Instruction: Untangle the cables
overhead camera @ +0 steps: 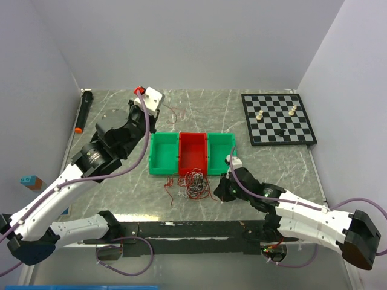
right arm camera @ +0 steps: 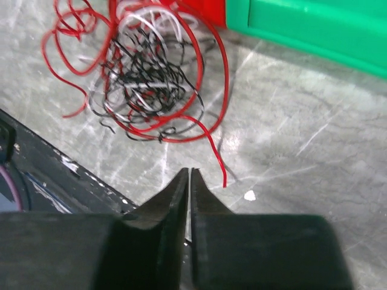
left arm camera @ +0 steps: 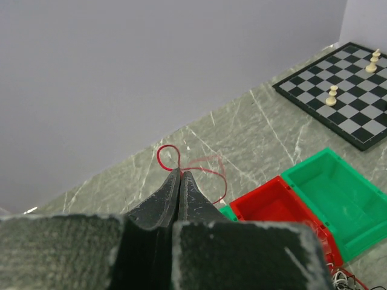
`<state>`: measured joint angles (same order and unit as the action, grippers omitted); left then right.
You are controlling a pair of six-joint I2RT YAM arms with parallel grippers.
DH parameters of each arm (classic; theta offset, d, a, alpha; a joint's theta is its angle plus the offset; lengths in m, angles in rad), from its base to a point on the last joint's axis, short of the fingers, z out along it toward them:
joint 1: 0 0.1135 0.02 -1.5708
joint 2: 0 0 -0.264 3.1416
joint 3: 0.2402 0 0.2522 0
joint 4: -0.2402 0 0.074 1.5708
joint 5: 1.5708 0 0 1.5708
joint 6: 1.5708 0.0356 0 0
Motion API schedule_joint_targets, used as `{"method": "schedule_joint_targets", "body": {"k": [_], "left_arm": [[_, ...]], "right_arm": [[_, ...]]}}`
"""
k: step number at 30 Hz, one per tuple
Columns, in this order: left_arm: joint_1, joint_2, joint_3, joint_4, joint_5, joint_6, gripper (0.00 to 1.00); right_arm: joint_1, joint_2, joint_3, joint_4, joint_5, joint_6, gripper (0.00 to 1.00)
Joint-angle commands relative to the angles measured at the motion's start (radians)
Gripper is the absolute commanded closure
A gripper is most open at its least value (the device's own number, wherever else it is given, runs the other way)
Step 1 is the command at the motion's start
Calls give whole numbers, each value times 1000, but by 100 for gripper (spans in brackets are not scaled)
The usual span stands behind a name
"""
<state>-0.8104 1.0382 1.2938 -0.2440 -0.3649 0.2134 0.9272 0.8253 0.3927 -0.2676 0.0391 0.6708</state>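
The cables lie as a tangle (overhead camera: 193,182) of red, white and black wires on the table in front of the red bin; the right wrist view shows this tangle (right arm camera: 145,84) closely. One red cable (left arm camera: 222,181) is pulled free and loops out from my left gripper (left arm camera: 180,172), which is shut on it. In the top view the left gripper (overhead camera: 159,113) is raised behind the bins with this red cable (overhead camera: 175,113) dangling. My right gripper (overhead camera: 222,188) sits just right of the tangle. Its jaws (right arm camera: 189,171) are parted by a thin slit with nothing between them. A loose red end (right arm camera: 222,175) lies beside the tips.
Three joined bins stand mid-table: green (overhead camera: 158,164), red (overhead camera: 193,136), green (overhead camera: 229,145). A chessboard (overhead camera: 270,138) with a few pieces sits back right. A black marker (overhead camera: 83,112) lies along the left edge. The black mounting rail (overhead camera: 193,231) runs along the near edge.
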Motion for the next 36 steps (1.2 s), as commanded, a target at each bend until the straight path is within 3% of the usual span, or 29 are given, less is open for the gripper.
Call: {"method": "schedule_joint_targets", "body": {"k": [1,5,8,11,24,29,32,36], "left_arm": [[19,-3,-5,46,17,-46,99],[19,-1,-2,49,17,-49,99],[22,-1,-17,46,7,-52,99],[30,-13,-53,46,0,-63,99],[36,-26,-125,54,20,-77,99],[36,-6,-145,58,12,-81,99],[34,51,-108,-23,23,-86,99],[40,92,-111,-8,18,-83,99]], "right_arm": [[9,-2,75,44,56,-42,83],[9,95,126,100,73,-71,71],[9,172,159,172,67,-92,49],[9,237,208,217,56,-120,44],[16,463,253,306,-22,-148,47],[50,459,224,314,-99,-174,55],[79,419,192,282,-111,-174,55],[88,344,138,223,-110,-155,59]]}}
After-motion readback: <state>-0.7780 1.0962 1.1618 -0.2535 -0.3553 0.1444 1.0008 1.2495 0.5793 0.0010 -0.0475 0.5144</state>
